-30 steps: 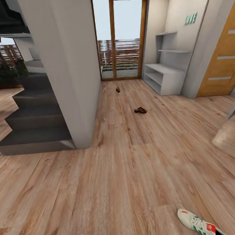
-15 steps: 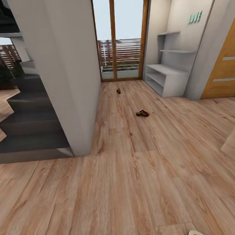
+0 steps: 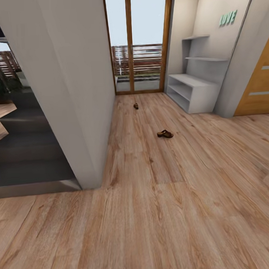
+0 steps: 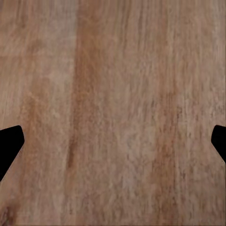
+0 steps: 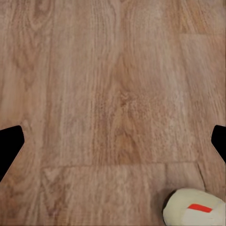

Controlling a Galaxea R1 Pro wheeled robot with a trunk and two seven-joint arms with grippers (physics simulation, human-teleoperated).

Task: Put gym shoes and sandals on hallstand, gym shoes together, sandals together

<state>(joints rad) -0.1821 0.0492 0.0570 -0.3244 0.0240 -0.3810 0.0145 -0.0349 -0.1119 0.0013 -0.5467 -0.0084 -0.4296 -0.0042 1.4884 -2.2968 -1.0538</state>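
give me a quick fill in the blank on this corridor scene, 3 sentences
1. Both sandals lie on the ____.
2. The rack's shoe tiers are ____.
3. The right wrist view shows the toe of a ____.

Missing words: floor; empty; gym shoe

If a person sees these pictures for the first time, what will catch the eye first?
Probably the two dark brown sandals lying apart on the corridor floor: the nearer sandal mid-corridor, the farther sandal close to the glass door. Next, the pale hallstand at the right wall under the mint letters. In the right wrist view, the cream toe of a gym shoe shows on the planks.
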